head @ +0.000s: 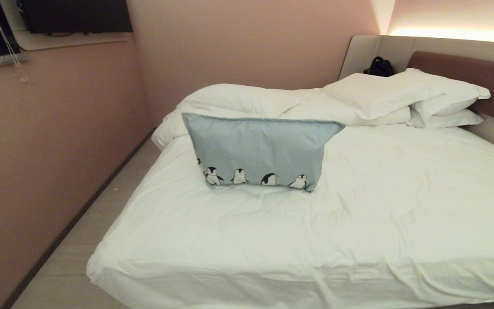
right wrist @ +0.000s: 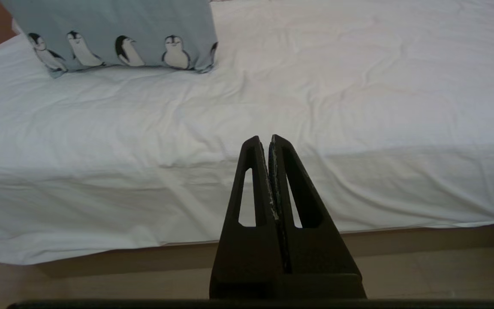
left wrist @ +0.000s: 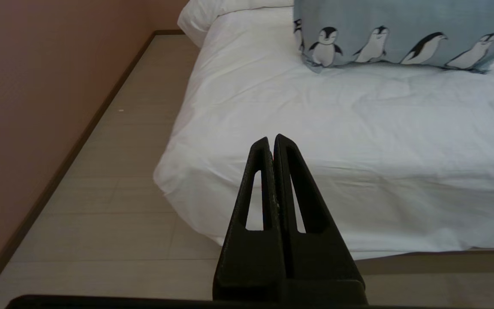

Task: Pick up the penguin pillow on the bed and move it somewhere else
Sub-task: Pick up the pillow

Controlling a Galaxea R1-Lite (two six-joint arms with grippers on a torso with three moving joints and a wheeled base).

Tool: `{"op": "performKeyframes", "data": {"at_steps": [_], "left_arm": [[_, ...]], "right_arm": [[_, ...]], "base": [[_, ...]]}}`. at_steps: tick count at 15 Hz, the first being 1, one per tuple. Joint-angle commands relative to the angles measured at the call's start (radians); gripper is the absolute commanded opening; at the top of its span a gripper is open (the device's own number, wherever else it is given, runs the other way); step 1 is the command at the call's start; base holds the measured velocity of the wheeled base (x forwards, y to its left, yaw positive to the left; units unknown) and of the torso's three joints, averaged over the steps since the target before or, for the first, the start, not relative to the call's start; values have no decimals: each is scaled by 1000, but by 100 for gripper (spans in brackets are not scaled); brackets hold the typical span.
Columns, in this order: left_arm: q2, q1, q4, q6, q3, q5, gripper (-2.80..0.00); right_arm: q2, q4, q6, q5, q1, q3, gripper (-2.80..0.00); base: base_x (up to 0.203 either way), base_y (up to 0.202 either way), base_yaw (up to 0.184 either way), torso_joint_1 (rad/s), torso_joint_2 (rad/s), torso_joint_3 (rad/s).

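The penguin pillow [head: 259, 148] stands propped on its long edge on the bed [head: 358, 223], in front of the bunched white duvet [head: 247, 98], penguins in a row along the bottom. Its long axis runs side to side across the robot's front, from about 9 to 3 o'clock. Neither arm shows from the head.

Left gripper [left wrist: 272, 139] hangs off the foot of the bed, jaws pressed together on nothing; from there the pillow [left wrist: 401, 25] lies ahead at roughly 1 o'clock, well apart, with bare sheet between. Right gripper [right wrist: 264, 139] is likewise pressed shut and empty, short of the mattress edge; its view puts the pillow [right wrist: 114, 25] ahead at about 11 o'clock, also well apart.

So the pillow sits between the two arms, ahead of both. Hard to call which is nearer; it looks close to even. Nothing is started yet: either arm would need to spread its jaws and reach forward over the sheet toward a bottom corner.
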Motion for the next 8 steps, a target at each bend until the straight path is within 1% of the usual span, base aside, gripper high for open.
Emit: {"op": "performKeyframes", "data": {"at_steps": [1, 3, 8], "left_arm": [[0, 0, 0, 0, 0, 0, -280], [0, 0, 0, 0, 0, 0, -280], [0, 0, 0, 3, 0, 0, -280]], "right_arm": [[1, 0, 0, 0, 2, 0, -280], [1, -1, 0, 0, 0, 0, -280], [1, -1, -1, 0, 0, 0, -280]], "base": [[0, 186, 0, 2, 3, 3], [0, 115, 1, 1, 1, 2], [0, 0, 0, 0, 0, 0]]}}
